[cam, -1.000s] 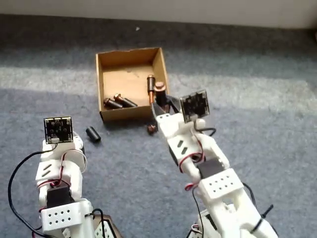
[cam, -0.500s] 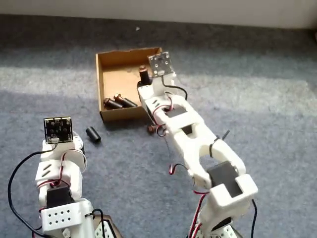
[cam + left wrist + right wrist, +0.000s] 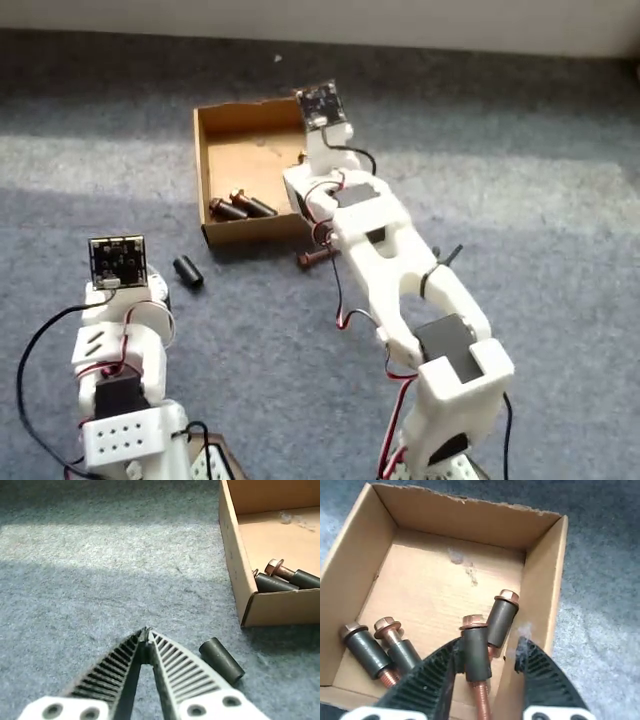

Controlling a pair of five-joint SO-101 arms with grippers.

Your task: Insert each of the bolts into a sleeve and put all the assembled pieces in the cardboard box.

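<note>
Jaws of the right gripper stand apart above the cardboard box, with one assembled piece between them. Its dark sleeve runs close along one jaw, and a clear gap separates it from the other. The copper bolt head points toward the far wall of the box and the threaded shank sticks out toward the near wall. Whether the piece rests on the box floor or leans, I cannot tell. A second assembled piece lies just beside it, against the right wall of the box.

Two more assembled pieces lie side by side along the near wall, toward the near left corner of the box. In the right wrist view their heads point toward the far wall.

The right arm stretches from the near edge of the grey carpet across the box's near right corner.

A loose bolt lies on the carpet just outside the box's near wall, by the near right corner and partly under the right arm. A loose sleeve lies on the carpet near the box's near left corner, just beside the left gripper, whose ribbed tips are pressed together on nothing.
</note>
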